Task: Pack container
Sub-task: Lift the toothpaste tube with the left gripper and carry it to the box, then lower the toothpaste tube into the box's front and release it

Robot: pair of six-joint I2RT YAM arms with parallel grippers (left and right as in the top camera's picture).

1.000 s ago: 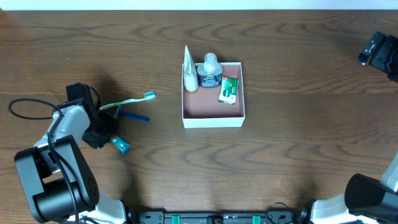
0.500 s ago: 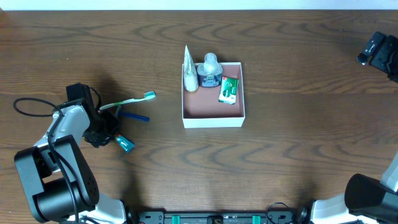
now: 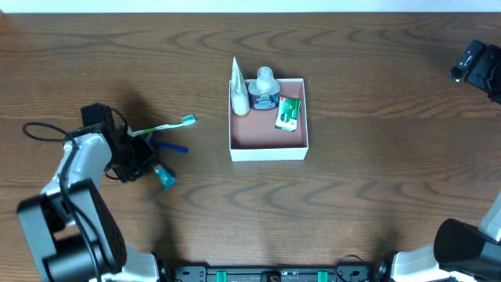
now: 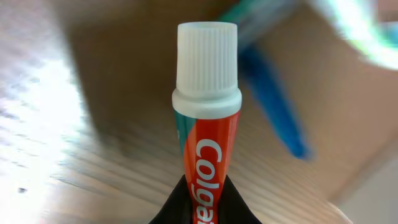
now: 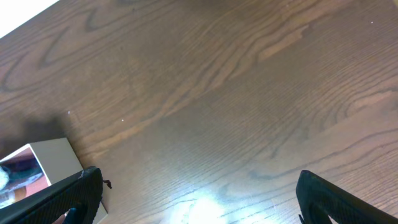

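While the toothpaste tube is clamped between the closed-in fingers of the left gripper, at eight o'clock from the white container, the right gripper is held wide apart and empty toward two o'clock. A toothbrush and blue razor are seen at the tube's twelve o'clock.

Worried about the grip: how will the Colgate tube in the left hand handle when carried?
The toothpaste tube is probably soft, so it may squash where the left hand pinches it. Its glossy skin looks slippery. The ribbed cap is likely stiff.
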